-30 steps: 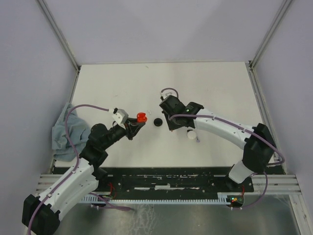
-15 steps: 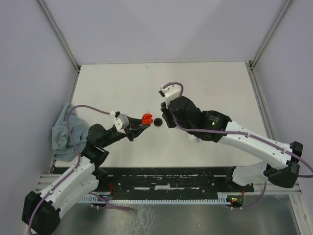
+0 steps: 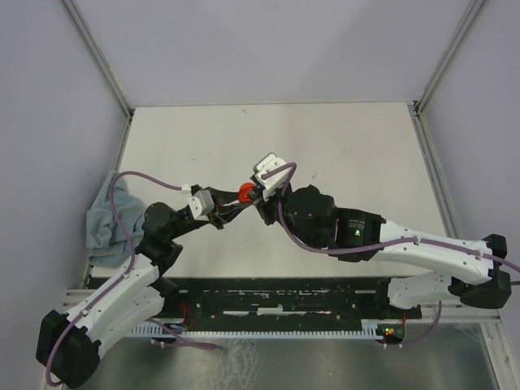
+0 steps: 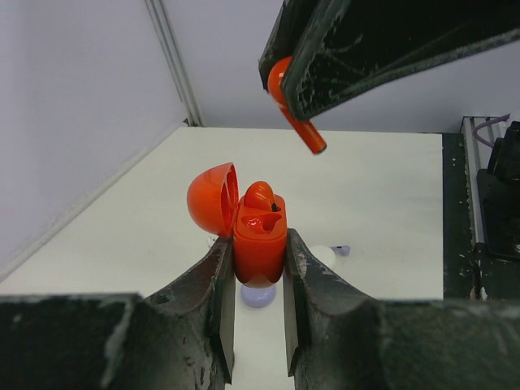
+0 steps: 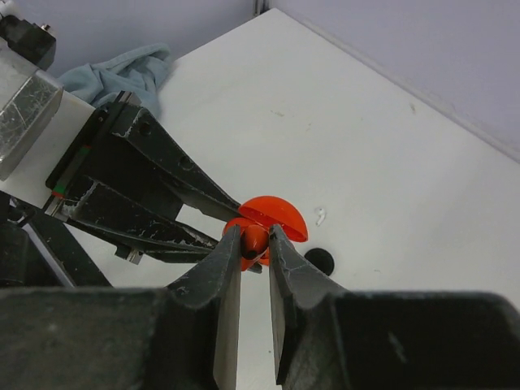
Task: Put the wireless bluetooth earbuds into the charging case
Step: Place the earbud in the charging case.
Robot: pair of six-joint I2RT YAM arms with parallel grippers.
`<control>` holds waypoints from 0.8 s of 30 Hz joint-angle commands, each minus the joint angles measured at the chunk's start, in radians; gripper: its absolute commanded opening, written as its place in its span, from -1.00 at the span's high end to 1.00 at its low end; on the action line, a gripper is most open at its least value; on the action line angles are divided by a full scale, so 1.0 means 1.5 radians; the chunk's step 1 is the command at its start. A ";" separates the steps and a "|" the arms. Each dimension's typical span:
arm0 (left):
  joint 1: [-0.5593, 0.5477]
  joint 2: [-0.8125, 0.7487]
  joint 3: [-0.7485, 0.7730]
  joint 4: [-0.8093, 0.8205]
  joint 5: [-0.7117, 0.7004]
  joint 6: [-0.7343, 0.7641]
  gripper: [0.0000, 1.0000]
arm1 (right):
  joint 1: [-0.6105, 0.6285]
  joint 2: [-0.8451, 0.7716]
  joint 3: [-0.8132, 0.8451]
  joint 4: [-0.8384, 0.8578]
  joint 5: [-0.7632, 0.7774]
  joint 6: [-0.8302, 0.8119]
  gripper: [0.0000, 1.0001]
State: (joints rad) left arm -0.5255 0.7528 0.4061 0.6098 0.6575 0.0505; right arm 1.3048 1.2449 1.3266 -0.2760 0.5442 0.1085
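**Red earbud over red case**

The left gripper [image 4: 258,280] is clenched on a small red case [image 4: 260,236], holding it upright. Its round lid [image 4: 207,199] is flipped open to one side. The right gripper [image 5: 253,244] pinches a shiny red earbud [image 4: 305,134] (a tiny bud with a short stem) just above the open case, not touching it.

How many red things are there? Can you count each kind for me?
Open red plastic charging case, held in the left fingers: 1
Small red stemmed plastic earbuds: 2, one pinched in the right fingers, one sitting in the case
Total: 3
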 commanded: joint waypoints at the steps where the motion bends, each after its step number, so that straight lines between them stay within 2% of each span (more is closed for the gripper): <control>1: -0.008 -0.002 0.032 0.059 0.005 0.010 0.95 | 0.018 0.014 -0.021 0.115 0.052 -0.075 0.54; 24: -0.010 -0.018 0.032 0.072 -0.038 -0.029 0.95 | 0.035 0.052 -0.050 0.160 0.097 -0.137 0.56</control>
State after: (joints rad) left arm -0.5365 0.7422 0.4141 0.6579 0.6331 0.0402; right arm 1.3487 1.3231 1.2598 -0.0780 0.6640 -0.0772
